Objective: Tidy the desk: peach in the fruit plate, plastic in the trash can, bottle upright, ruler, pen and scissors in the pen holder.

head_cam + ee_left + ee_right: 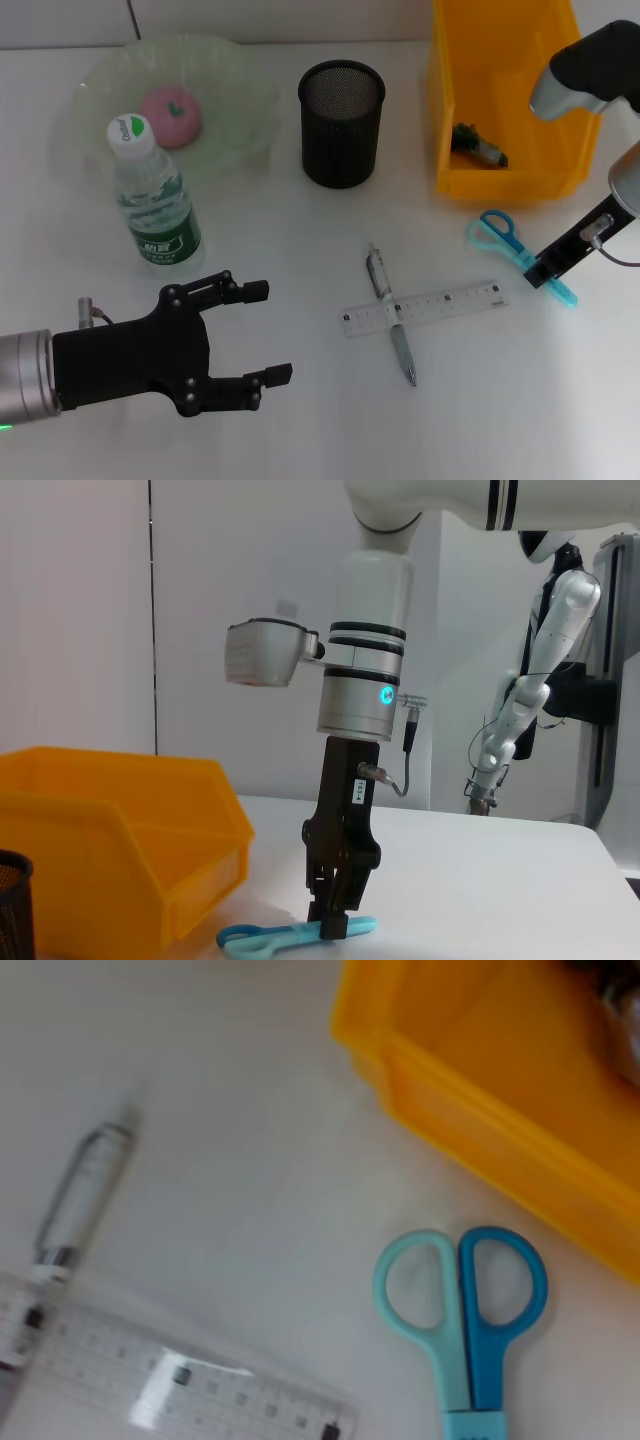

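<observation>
— While the right gripper (548, 272) stands down at the scissors (505, 240) on the right side of the desk, can you tell how its jaws stand?
— From the head view, only that its tip sits at the sheathed blade end, the two handle loops pointing back and slightly left toward the yellow bin (505, 170). The left wrist view is plainer: the gripper (333, 927) stands upright on the white desk (480, 880), its fingers closed around the light blue sheath of the scissors (265, 938), which lie flat.
— And the right wrist view?
— No fingers at all there. It shows the scissors' loops (460, 1300), one pale teal and one darker blue, just beside the bin's wall (480, 1130), plus part of the clear ruler (190, 1380) and the pen's barrel (85, 1185).
— Where do those two lie?
— Near the middle of the desk, the pen (390, 318) crossing the ruler (425, 307), both touching, well apart from the black mesh pen holder (341, 125) farther back.
— The left gripper?
— The left gripper (268, 332) hovers at the near left with its fingers spread wide and nothing between them.
— The rest?
— The water bottle (152, 195) stands upright at the near rim of the green fruit plate (245, 100), and the pink peach (171, 115) rests in that plate. A dark crumpled scrap (478, 145) lies inside the bin.
</observation>
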`<state>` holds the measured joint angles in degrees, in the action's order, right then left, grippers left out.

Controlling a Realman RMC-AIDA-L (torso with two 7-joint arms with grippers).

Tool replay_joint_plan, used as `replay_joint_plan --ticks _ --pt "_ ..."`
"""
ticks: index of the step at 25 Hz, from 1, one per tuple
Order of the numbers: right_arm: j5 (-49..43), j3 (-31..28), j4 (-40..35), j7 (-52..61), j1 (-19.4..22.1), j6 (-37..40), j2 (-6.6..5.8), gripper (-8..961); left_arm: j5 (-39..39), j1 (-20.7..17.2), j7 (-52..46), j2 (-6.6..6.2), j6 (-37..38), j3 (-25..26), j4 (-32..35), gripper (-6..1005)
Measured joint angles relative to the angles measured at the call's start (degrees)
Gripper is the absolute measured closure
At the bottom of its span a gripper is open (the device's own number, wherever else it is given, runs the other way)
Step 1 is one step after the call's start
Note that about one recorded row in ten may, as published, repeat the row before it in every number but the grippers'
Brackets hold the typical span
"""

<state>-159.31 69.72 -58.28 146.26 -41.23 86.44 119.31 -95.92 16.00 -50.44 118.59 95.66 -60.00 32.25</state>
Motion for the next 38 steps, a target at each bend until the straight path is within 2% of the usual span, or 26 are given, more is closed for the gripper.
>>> replay_joint_plan --ticks 1,2,4,5,6,7,9,10,11,12,15,16,17,18,20,21,22,26,27,29,38 --pt "2.90 -0.37 -4.41 -0.55 1.21 3.14 0.00 755 0.02 0.00 0.00 -0.02 -0.02 0.00 0.00 139" --pt "2.90 -0.37 -4.41 -0.55 1.21 3.14 0.00 755 0.02 0.00 0.00 -0.02 -0.02 0.00 0.00 139" --pt "8.66 -2.69 -14.50 -1.08 4.20 7.48 -0.25 754 0.02 0.00 0.00 -0.02 -0.01 -0.03 0.03 139" --pt "8.66 -2.69 -14.50 -1.08 4.20 7.48 -0.25 754 0.02 0.00 0.00 -0.02 -0.01 -0.03 0.03 139" --pt "13.00 -6.61 -21.62 -1.58 6.36 8.28 -0.28 753 0.01 0.00 -0.03 -0.02 0.05 -0.03 0.04 139" --pt "13.00 -6.61 -21.62 -1.58 6.36 8.28 -0.28 753 0.01 0.00 -0.03 -0.02 0.05 -0.03 0.04 138" --pt "18.38 -9.89 -26.62 -3.20 8.45 5.94 -0.11 752 0.04 0.00 -0.20 -0.02 0.06 -0.03 0.04 138" --pt "25.55 -11.06 -28.04 -6.68 10.70 0.37 0.00 752 0.22 0.02 -1.72 -0.02 -0.01 0.21 0.08 138" --pt "30.96 -10.85 -27.08 -9.94 12.06 -4.33 0.02 752 0.32 0.05 -2.50 -0.03 -0.15 0.39 0.16 165" --pt "30.96 -10.85 -27.08 -9.94 12.06 -4.33 0.02 751 0.32 0.05 -2.50 -0.03 -0.15 0.39 0.16 192" --pt "47.33 -8.25 -18.87 -24.69 14.27 -15.96 0.05 750 0.55 0.15 -4.37 -0.02 -0.51 0.92 0.39 273" --pt "58.18 -6.21 -10.16 -36.57 13.77 -20.91 0.06 750 0.55 0.15 -4.37 -0.02 -0.51 0.92 0.39 260" --pt "58.18 -6.21 -10.16 -36.57 13.77 -20.91 0.06 750 0.55 0.15 -4.37 -0.02 -0.51 0.92 0.39 246" --pt "63.57 -5.64 -5.67 -42.89 12.99 -22.68 0.09 749 0.56 0.17 -4.50 -0.02 -0.58 1.06 0.43 233" --pt "73.26 -5.08 4.01 -54.46 11.02 -24.42 0.12 749 0.50 0.17 -4.44 -0.03 -0.93 0.91 0.36 206" --pt "81.76 -4.95 12.59 -65.61 8.69 -25.03 0.15 748 0.28 0.06 -3.69 0.03 -1.69 0.51 0.14 193" --pt "81.76 -4.95 12.59 -65.61 8.69 -25.03 0.15 748 0.31 -0.02 -3.27 0.09 -1.69 0.49 0.08 193" --pt "92.78 -5.37 29.52 -85.96 2.43 -25.59 0.23 746 1.03 -0.54 -1.64 0.23 -1.30 0.52 -0.12 194" --pt "92.78 -5.37 29.52 -85.96 2.43 -25.59 0.23 746 1.03 -0.54 -1.64 0.23 -1.30 0.52 -0.12 194" --pt "95.12 -4.97 34.35 -90.88 0.29 -25.94 0.39 745 1.20 -0.60 -1.41 0.25 -1.21 0.50 -0.17 194" --pt "95.28 -4.94 39.71 -91.89 -1.63 -28.33 0.53 742 3.11 -0.67 2.99 0.23 0.25 0.85 -2.21 196"
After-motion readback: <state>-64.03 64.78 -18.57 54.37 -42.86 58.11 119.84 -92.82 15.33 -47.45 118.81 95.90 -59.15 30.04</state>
